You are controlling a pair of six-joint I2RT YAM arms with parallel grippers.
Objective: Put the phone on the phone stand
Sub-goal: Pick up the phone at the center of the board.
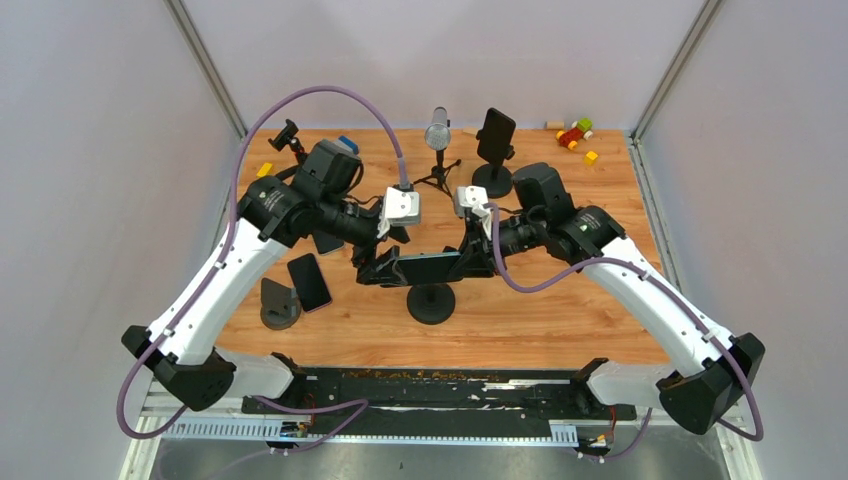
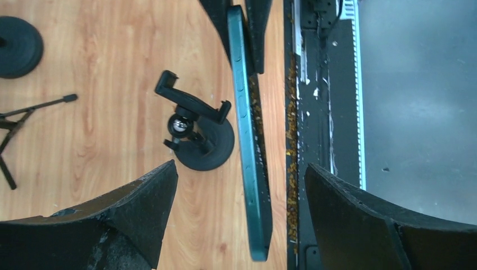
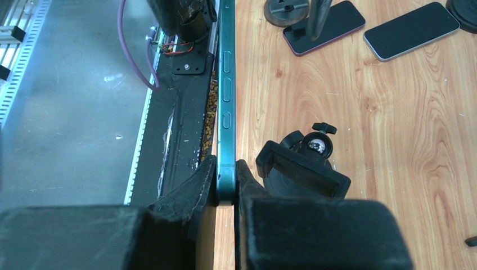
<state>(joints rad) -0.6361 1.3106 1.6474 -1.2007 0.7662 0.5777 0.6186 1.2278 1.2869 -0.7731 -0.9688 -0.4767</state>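
Above round black stand (image 3: 304,171), right fingers (image 3: 209,181) pinch slim teal phone (image 3: 226,112); left fingers (image 2: 149,205) gape.

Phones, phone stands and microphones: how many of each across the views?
Phones: 4 (teal phone, pink-edged phone, silver-edged phone, mounted phone)
Phone stands: 4 (centre stand, grey stand, back stand, back-left stand)
Microphones: 1
Total: 9
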